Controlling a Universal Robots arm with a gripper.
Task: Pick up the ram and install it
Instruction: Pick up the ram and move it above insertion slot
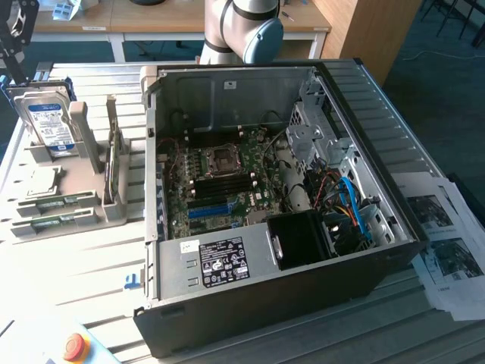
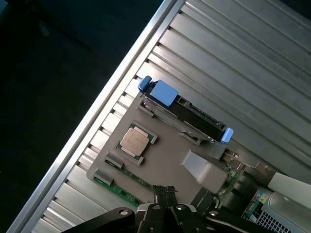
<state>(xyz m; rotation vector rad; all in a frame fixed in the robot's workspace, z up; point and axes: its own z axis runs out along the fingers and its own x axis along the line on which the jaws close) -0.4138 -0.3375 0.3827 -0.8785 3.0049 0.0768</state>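
Hand (image 2: 164,190) closest to lens: dark fingers clenched together, nothing between them. It hangs above the grey tray (image 2: 167,158) on the ribbed metal tabletop (image 2: 233,58). The ram (image 2: 119,188), a narrow green stick, stands on edge in a slot along the tray's outer edge, below the hand and just off to one side of the fingertips, not touched. A second like stick (image 2: 133,175) stands alongside it, one slot inward. Beyond those, farther from the hand, the square processor chip (image 2: 133,141) sits flat in its recess. Farthest from the hand, the hard drive (image 2: 187,114) with blue end tabs stands on edge. In the exterior view the same ram (image 1: 53,224) sits well apart from the open computer case (image 1: 265,303), whose motherboard (image 1: 220,182) is exposed.
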